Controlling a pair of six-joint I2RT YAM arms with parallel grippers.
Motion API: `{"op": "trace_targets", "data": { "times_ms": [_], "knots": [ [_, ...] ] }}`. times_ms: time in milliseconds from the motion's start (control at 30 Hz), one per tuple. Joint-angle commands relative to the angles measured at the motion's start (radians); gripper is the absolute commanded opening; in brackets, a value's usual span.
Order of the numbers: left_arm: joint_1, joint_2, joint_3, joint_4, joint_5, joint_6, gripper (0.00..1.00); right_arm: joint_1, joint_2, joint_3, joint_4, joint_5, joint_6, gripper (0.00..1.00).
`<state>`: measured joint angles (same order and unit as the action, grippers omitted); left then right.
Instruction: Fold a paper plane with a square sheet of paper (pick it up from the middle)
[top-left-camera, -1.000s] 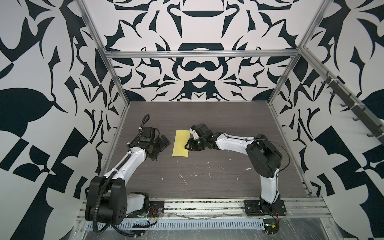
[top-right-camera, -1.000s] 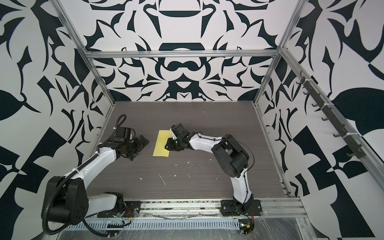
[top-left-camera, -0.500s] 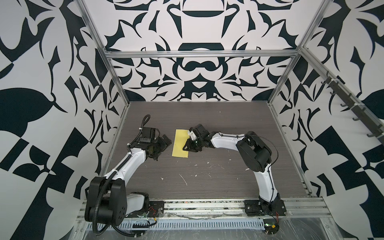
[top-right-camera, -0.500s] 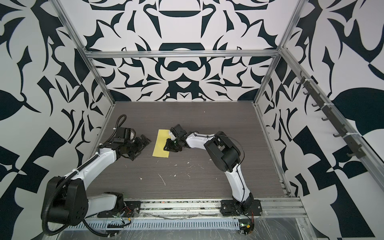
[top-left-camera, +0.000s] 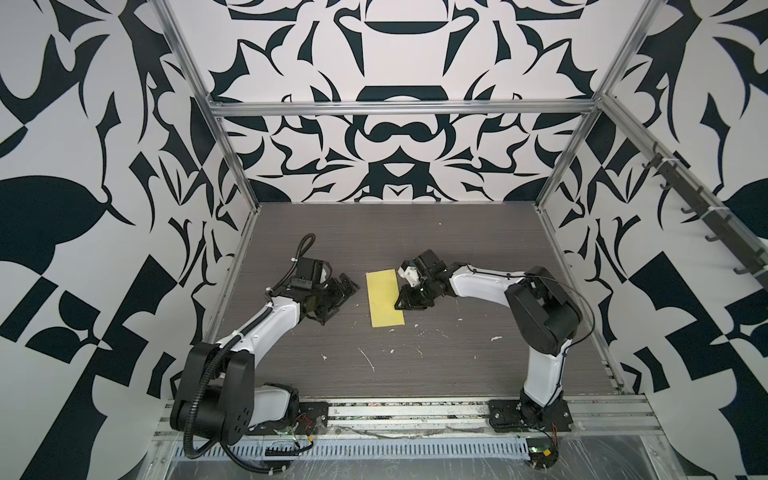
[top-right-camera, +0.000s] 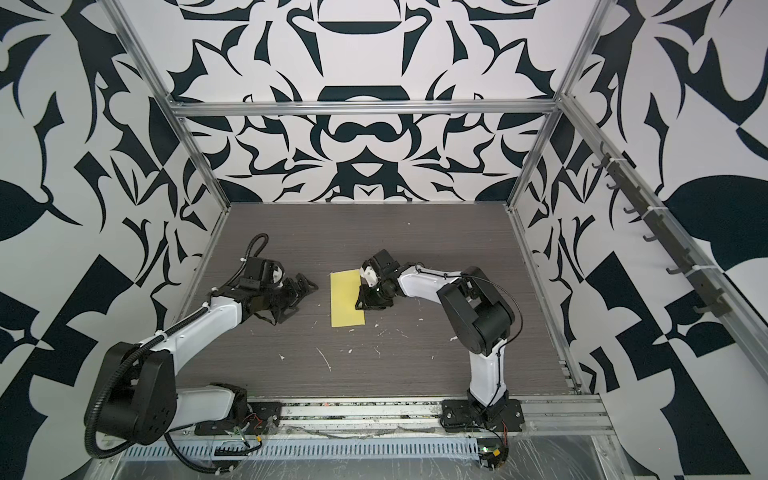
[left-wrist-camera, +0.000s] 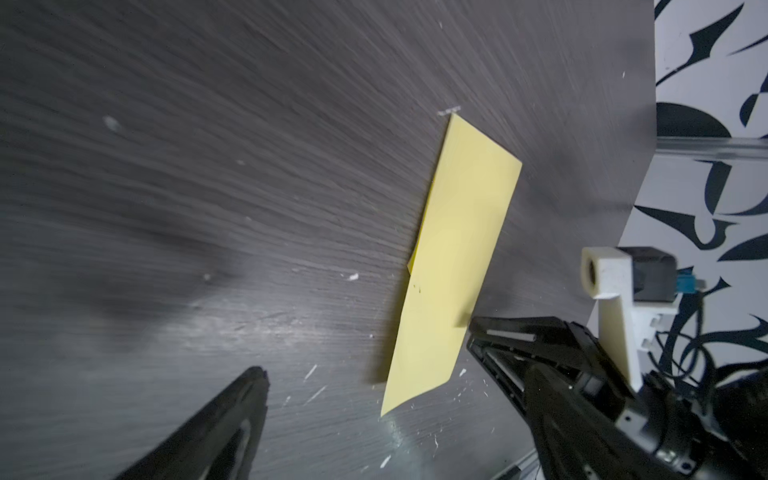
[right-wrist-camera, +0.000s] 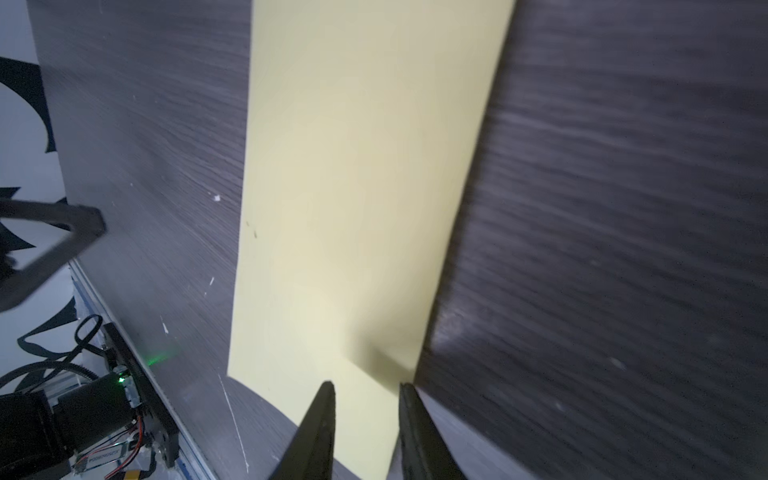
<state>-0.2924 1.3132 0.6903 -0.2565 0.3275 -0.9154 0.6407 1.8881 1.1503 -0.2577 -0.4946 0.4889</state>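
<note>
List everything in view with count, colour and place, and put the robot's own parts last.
square sheet of paper: one, yellow, a long rectangle lying flat mid-table.
white flecks: many, white, scattered on the table toward the arm bases.
table: one, dark grey woodgrain, floor of the cell.
hook rail: one, dark, along the right wall.
walls: three, black-and-white pattern, around the table.
left arm and right arm: two, white with black joints, based at the near edge.
left tool: one, black, open, left of the sheet, not touching it.
right tool: one, black, jaws narrowly apart, at the sheet's right edge.
</note>
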Motion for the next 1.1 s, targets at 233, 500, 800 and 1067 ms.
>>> {"op": "trace_targets", "data": {
  "times_ms": [233,500,800,1067],
  "knots": [
    [-0.128,0.048,-0.066,0.161,0.035,-0.16,0.99,0.01,0.02,0.043,0.117,-0.004,0.111,0.29],
    [-0.145,0.102,-0.078,0.215,0.077,-0.168,0.88,0.009,0.078,0.065,0.115,0.003,0.126,0.26],
    [-0.151,0.175,-0.079,0.245,0.115,-0.159,0.63,-0.003,0.091,0.034,0.111,0.001,0.132,0.26],
    [-0.162,0.205,-0.083,0.198,0.092,-0.118,0.51,-0.009,0.097,0.024,0.124,-0.012,0.146,0.25]
  ]
}}
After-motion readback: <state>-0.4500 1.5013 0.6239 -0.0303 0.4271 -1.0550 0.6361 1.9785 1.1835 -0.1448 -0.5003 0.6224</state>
